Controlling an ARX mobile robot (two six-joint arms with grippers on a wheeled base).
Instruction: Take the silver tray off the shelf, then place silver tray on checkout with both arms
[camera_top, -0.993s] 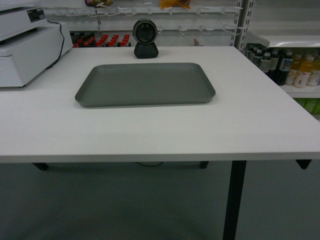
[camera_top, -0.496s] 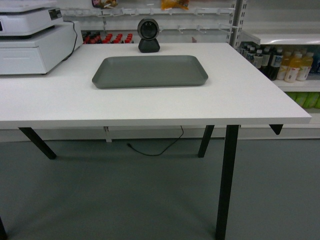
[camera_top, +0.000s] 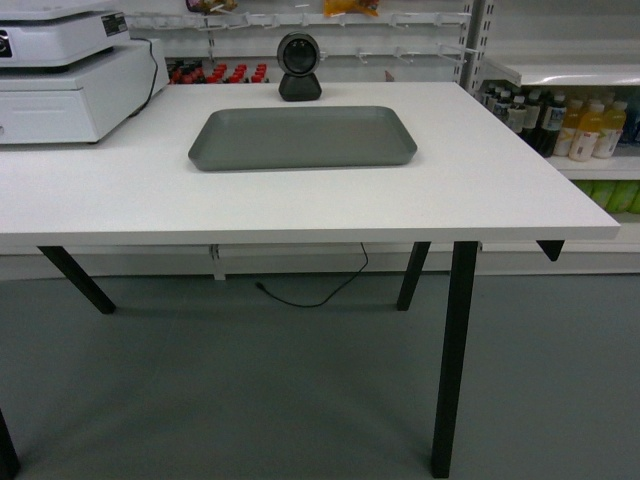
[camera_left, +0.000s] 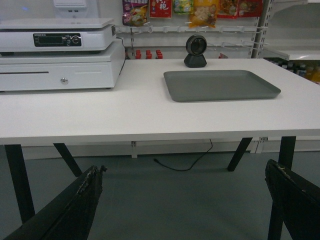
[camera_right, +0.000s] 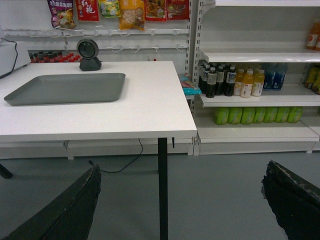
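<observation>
The silver tray (camera_top: 300, 138) lies flat on the white checkout (camera_top: 300, 205), in front of a black scanner. It also shows as the grey tray (camera_left: 220, 85) in the left wrist view and the same tray (camera_right: 65, 88) in the right wrist view. Neither gripper appears in the head view. My left gripper (camera_left: 185, 170) hangs open over the floor, well short of the checkout (camera_left: 125, 112), with nothing between its fingers. My right gripper (camera_right: 181, 170) is open too, low and off the checkout's (camera_right: 150, 112) right corner. White shelf boards (camera_right: 255, 54) stand to the right.
A white cash register (camera_top: 70, 90) fills the table's left rear and a round black scanner (camera_top: 298, 65) stands behind the tray. Dark table legs (camera_top: 450, 350) angle down to the grey floor, where a black cable (camera_top: 310, 295) lies. Bottles (camera_right: 235, 80) line the right-hand shelves.
The head view has drawn back from the table: table and tray now sit farther away and the legs and floor have come into view. The tray stays where it was on the table.
</observation>
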